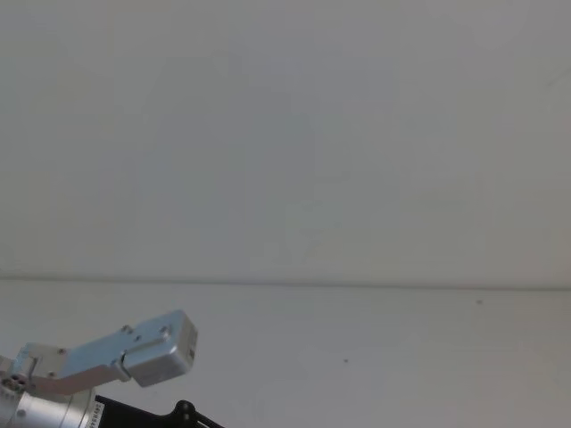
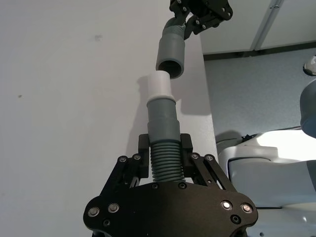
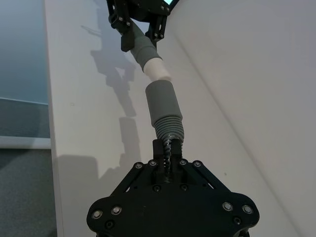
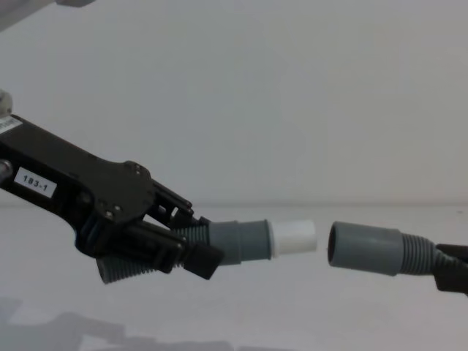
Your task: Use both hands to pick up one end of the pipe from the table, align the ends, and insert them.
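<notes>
In the chest view my left gripper (image 4: 191, 256), labelled "183-1", is shut on the ribbed stretch of one grey pipe piece (image 4: 238, 241). Its white tip (image 4: 293, 238) points right, above the table (image 4: 241, 322). My right gripper (image 4: 452, 274) at the right edge is shut on the other pipe piece (image 4: 369, 250). That piece's open collar mouth (image 4: 333, 245) faces the tip across a small gap, roughly in line. The left wrist view shows the left gripper (image 2: 164, 145), the tip (image 2: 159, 86) and the collar (image 2: 170, 57). The right wrist view shows the right gripper (image 3: 168, 148), the collar (image 3: 163, 101) and the tip (image 3: 155, 69).
A plain wall rises behind the white table (image 1: 401, 357). My left arm's silver link (image 1: 134, 352) shows low on the left in the head view. Beyond the table's edge lie grey floor (image 2: 247, 84) and the white robot body (image 2: 266, 158).
</notes>
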{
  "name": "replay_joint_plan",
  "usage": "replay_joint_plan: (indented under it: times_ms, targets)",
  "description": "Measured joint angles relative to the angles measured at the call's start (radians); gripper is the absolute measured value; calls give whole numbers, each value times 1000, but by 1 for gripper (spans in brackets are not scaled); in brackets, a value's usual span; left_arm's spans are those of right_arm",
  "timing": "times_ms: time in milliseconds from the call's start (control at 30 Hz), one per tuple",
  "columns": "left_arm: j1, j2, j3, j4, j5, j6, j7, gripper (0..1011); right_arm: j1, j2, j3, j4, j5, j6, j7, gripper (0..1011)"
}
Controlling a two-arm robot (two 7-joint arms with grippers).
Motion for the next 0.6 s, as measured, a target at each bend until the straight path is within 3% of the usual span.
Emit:
replay_joint_plan:
  times_ms: [600]
  targets:
    - [-23, 3, 28, 4, -6, 9, -13, 331, -1, 3, 3, -3, -11, -9, -2, 61]
